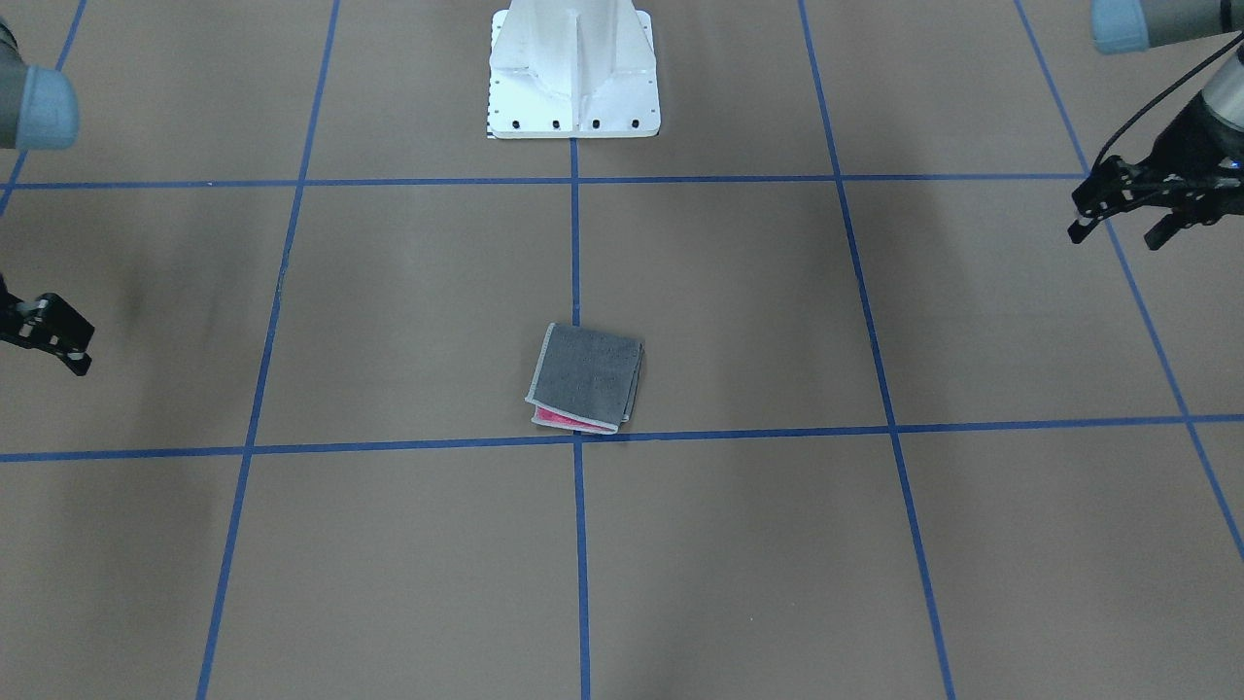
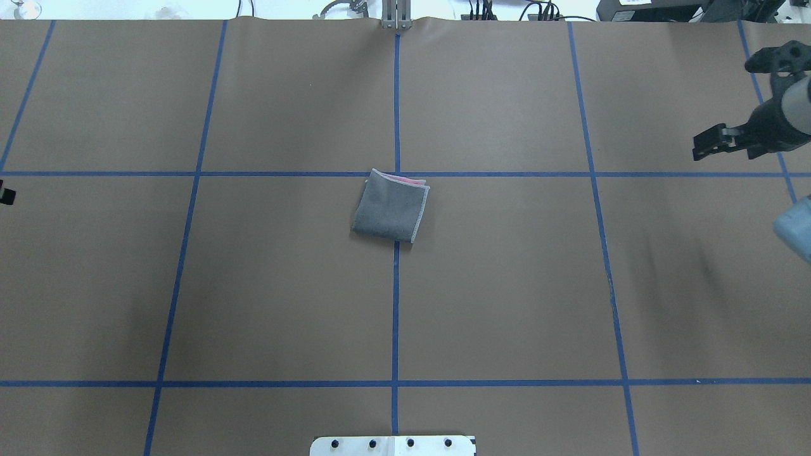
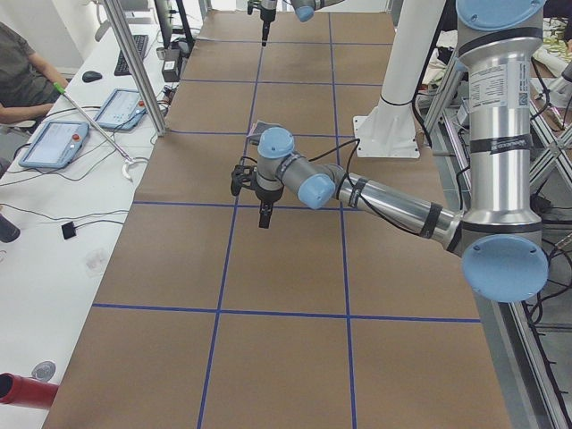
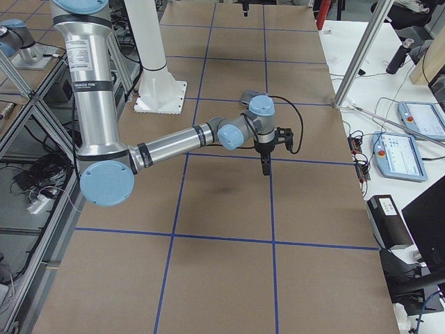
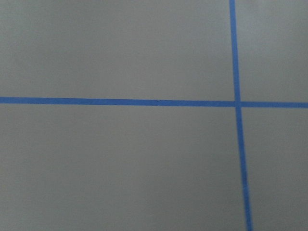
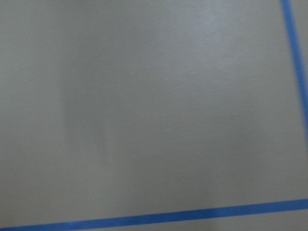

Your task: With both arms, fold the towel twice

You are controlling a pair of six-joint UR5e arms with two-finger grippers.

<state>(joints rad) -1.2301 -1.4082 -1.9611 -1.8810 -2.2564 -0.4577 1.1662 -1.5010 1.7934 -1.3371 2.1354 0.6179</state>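
Note:
The towel [image 1: 586, 374] lies folded into a small square at the table's centre, grey face up, with a pink strip showing at one edge [image 2: 391, 206]. Neither gripper touches it. My left gripper [image 1: 1118, 236] hovers far out to the towel's side, open and empty, and only a sliver of it shows at the overhead view's left edge. My right gripper [image 2: 706, 144] hangs far off on the opposite side, also open with nothing in it, and is partly cut off in the front-facing view [image 1: 58, 340]. Both wrist views show only bare brown table and blue tape.
The white pedestal base [image 1: 573, 97] stands at the robot's edge of the table. Blue tape lines grid the brown surface. A seated person [image 3: 22, 71], tablets [image 3: 54, 143] and a metal post [image 3: 134, 71] are beside the table's far side.

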